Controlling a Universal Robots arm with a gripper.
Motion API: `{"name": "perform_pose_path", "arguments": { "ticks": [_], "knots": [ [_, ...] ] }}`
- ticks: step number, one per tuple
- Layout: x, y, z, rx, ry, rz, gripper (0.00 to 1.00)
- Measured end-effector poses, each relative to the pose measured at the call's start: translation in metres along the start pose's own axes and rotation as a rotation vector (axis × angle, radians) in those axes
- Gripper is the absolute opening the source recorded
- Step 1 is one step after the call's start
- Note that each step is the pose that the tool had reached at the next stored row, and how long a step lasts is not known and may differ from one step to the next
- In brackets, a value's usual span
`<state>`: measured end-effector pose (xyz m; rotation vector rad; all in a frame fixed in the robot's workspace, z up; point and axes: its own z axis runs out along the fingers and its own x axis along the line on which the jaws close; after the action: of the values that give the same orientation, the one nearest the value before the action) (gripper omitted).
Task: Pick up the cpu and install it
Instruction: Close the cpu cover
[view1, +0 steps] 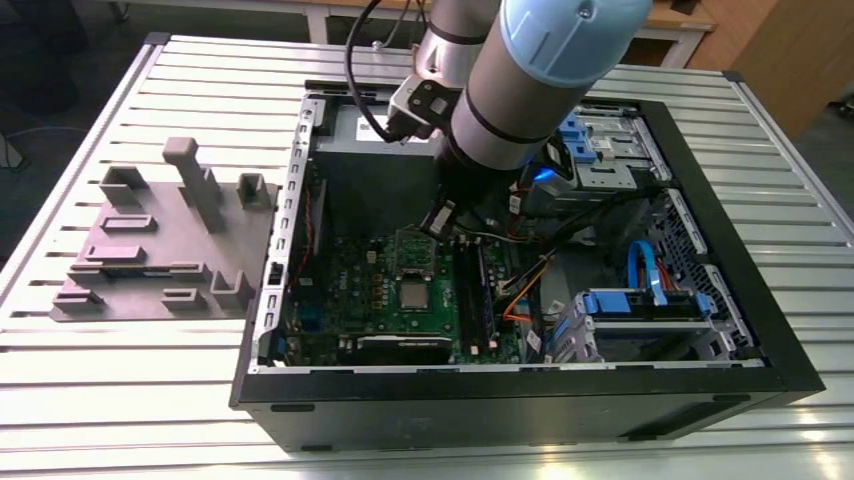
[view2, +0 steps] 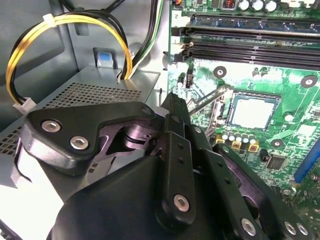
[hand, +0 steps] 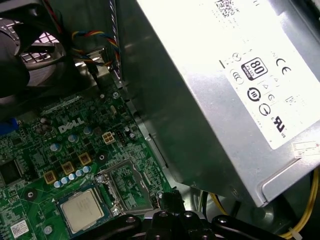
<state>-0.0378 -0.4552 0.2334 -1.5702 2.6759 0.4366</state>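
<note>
The cpu (view1: 416, 295), a small square chip with a silver top, lies flat in its socket on the green motherboard (view1: 354, 290) inside the open computer case. It also shows in both wrist views (view2: 248, 111) (hand: 83, 210). The socket's metal frame (hand: 127, 184) is swung open beside the chip, and its lever (view2: 205, 102) stands raised. My gripper (view1: 438, 222) hangs above the board, a short way off the socket towards the power supply. Seen from both wrist cameras, the gripper (view2: 174, 102) (hand: 170, 200) is shut with nothing in it.
A big grey power supply box (hand: 235, 75) with a white label stands close beside the gripper, with yellow and black cables (view2: 65, 22) coming out of it. Memory slots (view2: 250, 47), a fan (hand: 30, 45) and blue drive bays (view1: 641, 305) crowd the case. A grey fixture plate (view1: 154, 240) lies at the exterior view's left.
</note>
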Motion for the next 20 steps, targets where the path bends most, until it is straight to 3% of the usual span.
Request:
{"name": "perform_pose_path", "arguments": {
  "ticks": [14, 20],
  "knots": [
    [-0.0007, 0.001, -0.0042, -0.0001, -0.0002, 0.0, 0.11],
    [0.0027, -0.0007, -0.0053, -0.0002, 0.0001, -0.001, 0.11]
  ]
}}
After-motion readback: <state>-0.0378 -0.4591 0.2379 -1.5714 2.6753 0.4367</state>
